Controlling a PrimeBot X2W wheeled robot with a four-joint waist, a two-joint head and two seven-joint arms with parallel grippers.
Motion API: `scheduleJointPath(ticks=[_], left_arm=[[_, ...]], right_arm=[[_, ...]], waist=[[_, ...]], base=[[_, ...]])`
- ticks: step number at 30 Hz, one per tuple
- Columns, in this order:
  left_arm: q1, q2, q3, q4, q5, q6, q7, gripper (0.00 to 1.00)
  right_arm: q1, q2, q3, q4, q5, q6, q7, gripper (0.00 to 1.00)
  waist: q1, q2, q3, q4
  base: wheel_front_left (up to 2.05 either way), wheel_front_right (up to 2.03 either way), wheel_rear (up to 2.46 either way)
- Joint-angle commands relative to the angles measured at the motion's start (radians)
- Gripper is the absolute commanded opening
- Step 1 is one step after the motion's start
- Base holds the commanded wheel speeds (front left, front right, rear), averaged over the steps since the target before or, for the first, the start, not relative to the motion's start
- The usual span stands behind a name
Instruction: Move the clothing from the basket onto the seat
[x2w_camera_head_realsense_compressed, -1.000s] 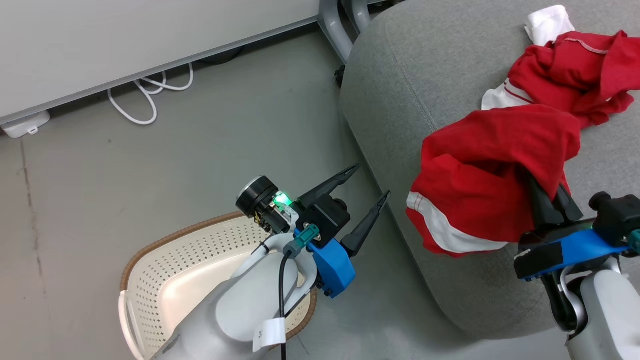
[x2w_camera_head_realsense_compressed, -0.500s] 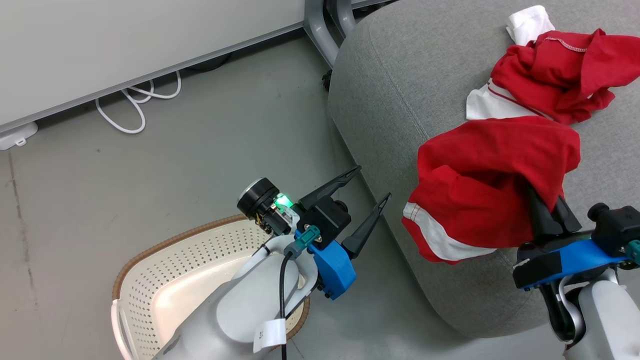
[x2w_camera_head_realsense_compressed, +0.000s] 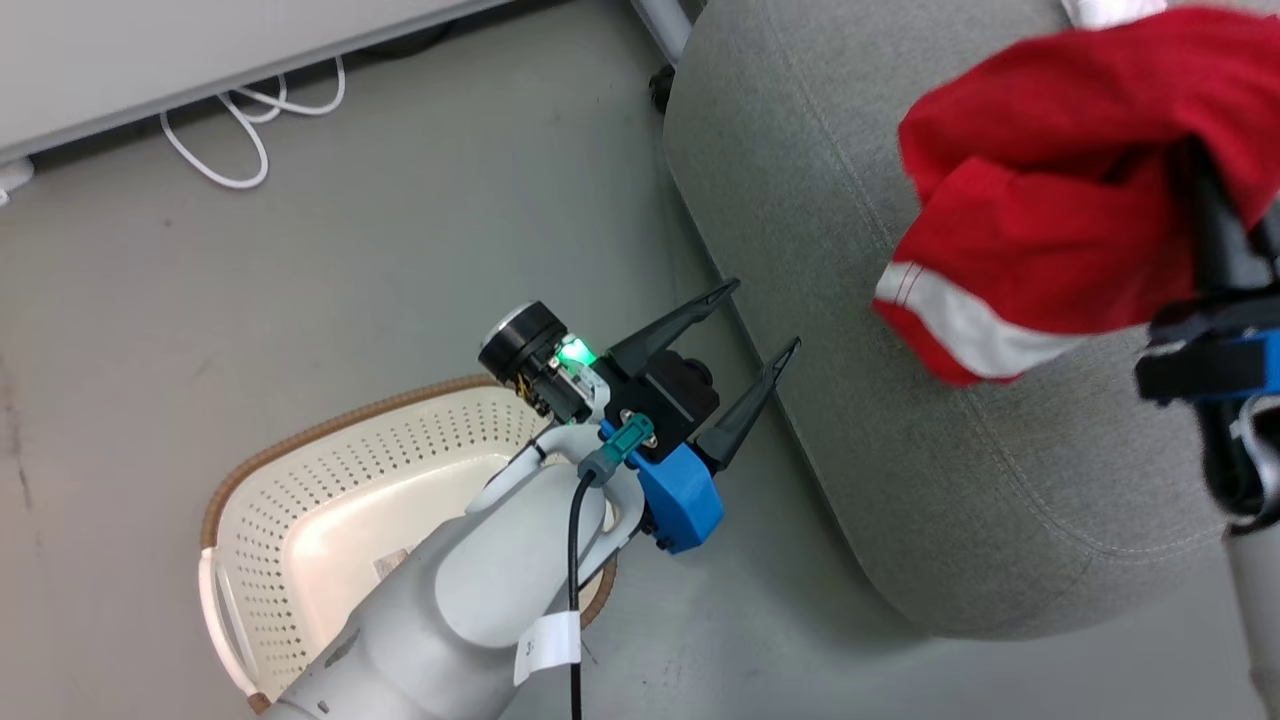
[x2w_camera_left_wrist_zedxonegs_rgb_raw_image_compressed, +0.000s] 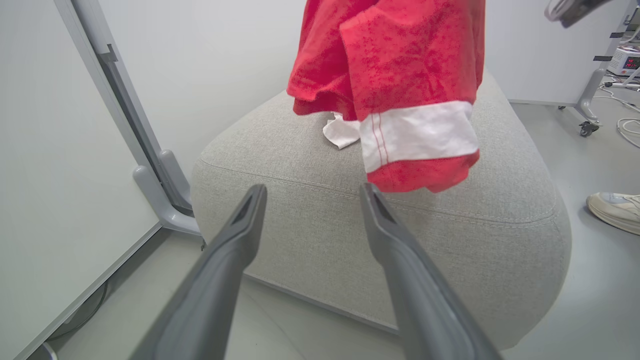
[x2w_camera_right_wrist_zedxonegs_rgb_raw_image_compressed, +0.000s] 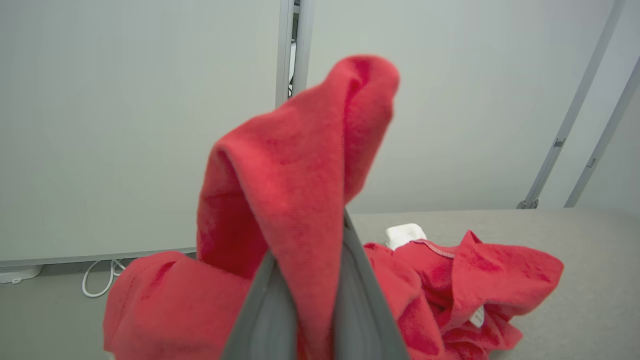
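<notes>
My right gripper (x2w_camera_head_realsense_compressed: 1215, 230) is shut on a red garment with a white band (x2w_camera_head_realsense_compressed: 1040, 200), which hangs in the air over the grey seat (x2w_camera_head_realsense_compressed: 850, 300). In the right wrist view the cloth (x2w_camera_right_wrist_zedxonegs_rgb_raw_image_compressed: 295, 165) is pinched between the fingers of the right gripper (x2w_camera_right_wrist_zedxonegs_rgb_raw_image_compressed: 310, 250). A second red piece of clothing (x2w_camera_right_wrist_zedxonegs_rgb_raw_image_compressed: 465, 270) lies crumpled on the seat (x2w_camera_right_wrist_zedxonegs_rgb_raw_image_compressed: 590, 235) behind it. My left gripper (x2w_camera_head_realsense_compressed: 765, 315) stands open with nothing in it, between the basket (x2w_camera_head_realsense_compressed: 330, 430) and the seat's edge. My left forearm covers part of the basket.
White cables (x2w_camera_head_realsense_compressed: 230, 140) lie on the floor along the wall panel. A grey metal leg (x2w_camera_left_wrist_zedxonegs_rgb_raw_image_compressed: 160, 190) stands by the seat's far corner. A person's shoe (x2w_camera_left_wrist_zedxonegs_rgb_raw_image_compressed: 615, 210) rests on the floor to the seat's right in the left wrist view.
The right gripper has carried the red garment higher and further over the seat, where it now covers the other garment in the head view. The camera has shifted too. The left gripper stays open.
</notes>
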Motion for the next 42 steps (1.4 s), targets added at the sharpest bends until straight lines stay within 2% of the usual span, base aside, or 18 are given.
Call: scheduleJointPath(ticks=[1, 11, 16, 19, 22, 25, 27, 34, 39, 40, 41, 42], left_arm=[[-0.028, 0.004, 0.004, 0.0, 0.011, 0.008, -0.005, 1.0], [-0.158, 0.027, -0.008, 0.006, 0.062, 0.018, 0.001, 1.0], [-0.219, 0.029, -0.014, -0.005, 0.081, 0.027, 0.008, 1.0], [-0.246, 0.029, -0.018, -0.011, 0.09, 0.03, 0.008, 1.0], [-0.26, 0.031, -0.023, -0.013, 0.096, 0.03, 0.008, 1.0], [-0.271, 0.033, -0.027, -0.016, 0.096, 0.03, 0.008, 1.0], [-0.274, 0.037, -0.028, -0.016, 0.095, 0.03, 0.008, 1.0], [-0.286, 0.05, -0.034, -0.024, 0.091, 0.037, 0.012, 1.0], [-0.28, 0.059, -0.038, -0.03, 0.087, 0.043, 0.017, 1.0], [-0.277, 0.059, -0.039, -0.03, 0.086, 0.045, 0.017, 1.0], [-0.273, 0.059, -0.039, -0.029, 0.084, 0.047, 0.016, 1.0], [-0.27, 0.059, -0.039, -0.028, 0.08, 0.048, 0.015, 1.0]], right_arm=[[-0.049, -0.02, -0.022, -0.013, 0.004, 0.0, -0.001, 0.0], [-0.365, -0.17, -0.252, -0.009, 0.054, 0.0, -0.001, 0.0], [-0.449, -0.282, -0.396, 0.082, 0.057, 0.0, -0.001, 0.0], [-0.469, -0.315, -0.463, 0.145, 0.051, 0.0, -0.001, 0.0], [-0.483, -0.284, -0.515, 0.227, 0.083, 0.0, -0.001, 0.0], [-0.462, -0.274, -0.496, 0.296, 0.064, 0.0, -0.001, 0.0], [-0.462, -0.243, -0.501, 0.328, 0.065, 0.0, -0.001, 0.0], [-0.436, -0.177, -0.474, 0.411, 0.013, 0.0, -0.001, 0.0], [-0.445, -0.156, -0.475, 0.454, -0.008, 0.0, 0.0, 0.0], [-0.446, -0.153, -0.48, 0.454, -0.008, 0.0, 0.0, 0.05], [-0.443, -0.151, -0.485, 0.452, -0.008, 0.0, -0.001, 0.7], [-0.438, -0.152, -0.489, 0.442, -0.005, 0.0, -0.001, 1.0]], waist=[[0.0, 0.0, 0.058, 0.008], [0.0, 0.0, 0.279, 0.017], [0.0, 0.0, 0.379, 0.026], [0.0, 0.0, 0.421, 0.032], [0.0, 0.0, 0.447, 0.032], [0.0, 0.0, 0.465, 0.033], [0.0, 0.0, 0.474, 0.034], [0.0, 0.0, 0.493, 0.04], [0.0, 0.0, 0.495, 0.042], [0.0, 0.0, 0.493, 0.042], [0.0, 0.0, 0.488, 0.041], [0.0, 0.0, 0.482, 0.041]], base=[[0.0, 0.0, 0.0], [0.0, 0.0, 0.0], [0.0, 0.0, 0.0], [0.0, 0.0, 0.0], [0.0, 0.0, 0.0], [0.0, 0.0, 0.0], [0.0, 0.0, 0.0], [0.0, 0.0, 0.0], [0.0, 0.0, 0.0], [0.0, 0.0, 0.0], [0.0, 0.0, 0.0], [0.0, 0.0, 0.0]])
